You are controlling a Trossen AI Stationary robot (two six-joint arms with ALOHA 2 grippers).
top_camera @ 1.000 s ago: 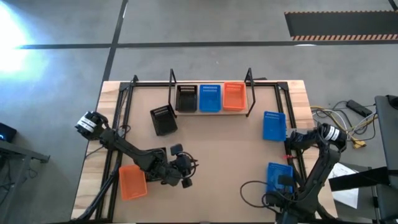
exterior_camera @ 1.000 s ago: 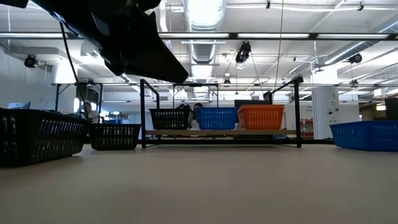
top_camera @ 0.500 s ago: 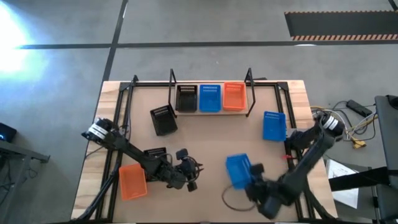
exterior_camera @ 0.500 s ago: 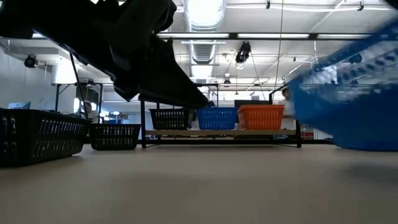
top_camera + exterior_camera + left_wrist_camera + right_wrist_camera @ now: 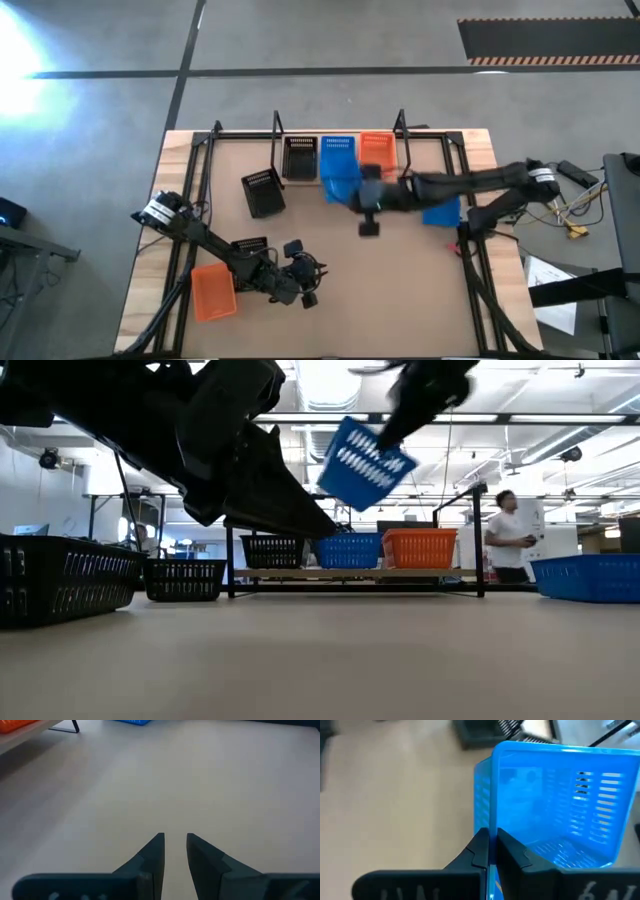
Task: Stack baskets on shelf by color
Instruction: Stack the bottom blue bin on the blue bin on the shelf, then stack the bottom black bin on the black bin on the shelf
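Note:
My right gripper reaches in from the right and is shut on a blue basket, which hangs in the air just in front of the shelf. The low view shows this basket high and tilted. On the shelf board stand a black basket, a blue basket and an orange-red basket. My left gripper is low over the near middle of the table, open by a narrow gap, touching nothing. My right gripper pinches one side wall of the blue basket at its rim, with one finger outside the wall and the other inside. The fingers come at it at a downward slant, from the table's right. The basket is lifted clear, tilted, and extends away from the fingertips.
A loose black basket sits left of the shelf, an orange-red one at the near left, and another blue one at the right under my right arm. A black basket stands close in the low view. A person stands beyond the table.
My right gripper has lifted a blue basket off the table's near right corner. It swung left and then toward the far edge, and now holds the basket high in front of the shelf's blue basket.

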